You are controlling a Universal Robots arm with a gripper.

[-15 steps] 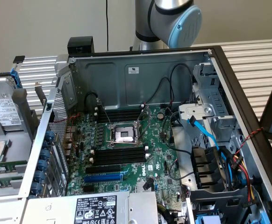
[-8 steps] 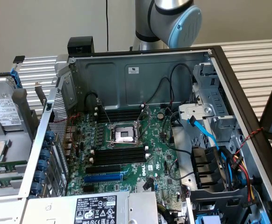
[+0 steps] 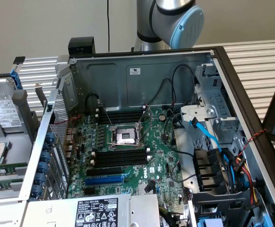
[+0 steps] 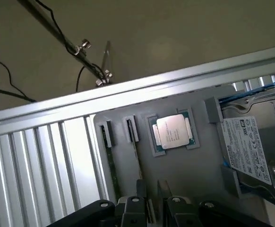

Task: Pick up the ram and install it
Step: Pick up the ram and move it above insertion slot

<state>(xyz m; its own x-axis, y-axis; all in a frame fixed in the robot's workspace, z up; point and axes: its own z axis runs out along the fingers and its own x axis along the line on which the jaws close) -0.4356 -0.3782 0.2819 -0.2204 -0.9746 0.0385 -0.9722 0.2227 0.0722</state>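
Behind your setup you see a plain cream wall (image 3: 43,23), evenly lit, a thin black cable (image 3: 108,23) hanging down it, above the ribbed silver aluminium bench (image 3: 255,61).

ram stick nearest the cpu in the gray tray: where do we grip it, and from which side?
Best bet: take the ram by its exposed long top edge, near mid-length, pinching its two flat faces. Come from straight above the tray: it stands on edge in a narrow slot, so only that edge is free.
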